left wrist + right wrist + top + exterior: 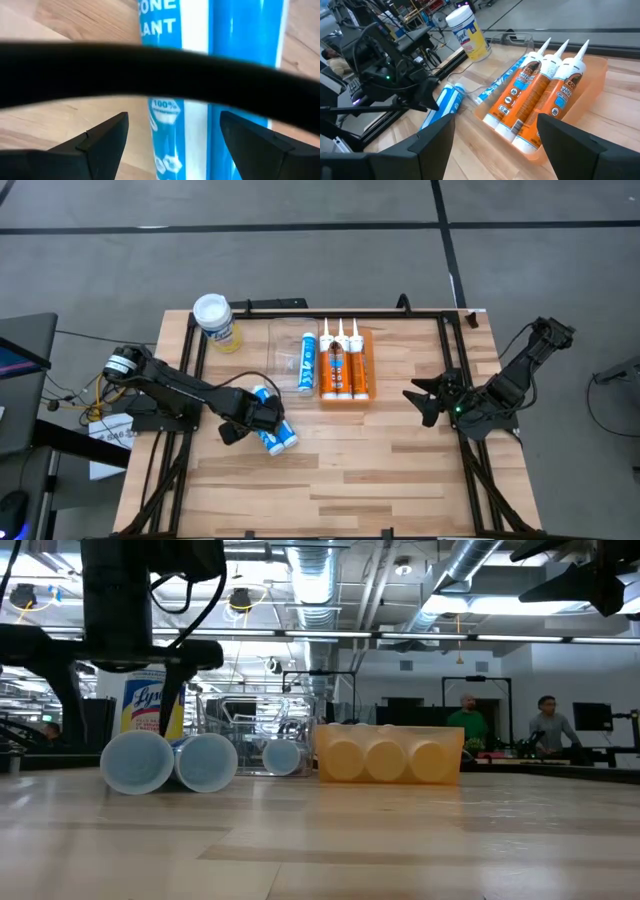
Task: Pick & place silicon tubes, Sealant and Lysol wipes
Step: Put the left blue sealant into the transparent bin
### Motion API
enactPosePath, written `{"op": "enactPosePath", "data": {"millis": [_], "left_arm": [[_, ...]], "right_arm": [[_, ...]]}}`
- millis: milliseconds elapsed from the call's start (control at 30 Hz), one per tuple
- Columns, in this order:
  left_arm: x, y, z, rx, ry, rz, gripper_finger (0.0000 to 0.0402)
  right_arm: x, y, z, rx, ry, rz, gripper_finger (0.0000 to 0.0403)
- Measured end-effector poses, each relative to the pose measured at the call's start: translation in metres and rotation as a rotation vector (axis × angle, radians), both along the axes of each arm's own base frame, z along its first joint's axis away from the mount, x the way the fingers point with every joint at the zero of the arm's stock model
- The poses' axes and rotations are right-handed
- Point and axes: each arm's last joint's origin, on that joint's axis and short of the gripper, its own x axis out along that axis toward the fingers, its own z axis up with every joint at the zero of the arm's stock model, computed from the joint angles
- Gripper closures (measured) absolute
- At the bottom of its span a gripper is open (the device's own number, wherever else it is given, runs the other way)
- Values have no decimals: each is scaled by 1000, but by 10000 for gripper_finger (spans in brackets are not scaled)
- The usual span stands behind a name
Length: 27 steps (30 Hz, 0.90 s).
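Nearest the low camera: two blue silicone tubes with round pale ends (170, 761), lying side by side on the pale wooden table (380, 470), touching. Just above them, the left gripper (262, 418), fingers spread wide and grasping nothing, one dark fingertip (107, 134) on either side of the left blue tube's body in the left wrist view. Seen from above, this pair (272, 428) near the table's left half, toward the front.

Farther back, near the table's middle: an orange tray (369, 370) holding three orange sealant cartridges with white nozzles (342, 365), packed side by side and touching. Just left of that, a clear plastic tray (283, 345) with one more blue-and-white tube (307, 362) lying in it.

Farthest back, at the rear left corner: the Lysol wipes canister, short, round, white-lidded, yellow-labelled (216, 321), standing upright beside the black frame rail, well apart from both grippers.

At the right edge of the table: the right gripper (424, 402), waiting, fingers parted and empty, pointing toward the orange tray.

Beyond the table, in the low view: two people (505, 724) standing in the room.
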Motion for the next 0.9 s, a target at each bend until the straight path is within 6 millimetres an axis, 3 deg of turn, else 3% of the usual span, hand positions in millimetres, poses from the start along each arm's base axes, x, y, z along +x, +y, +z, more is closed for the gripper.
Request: {"op": "enactPosePath", "data": {"millis": [367,900], "left_arm": [[-12,1,-24,-66,22,49,94],[-27,5,-34,-49,145,55,94]], "right_arm": [[0,0,0,-1,-1,-2,127],[0,0,0,-5,-4,-7,127]]}}
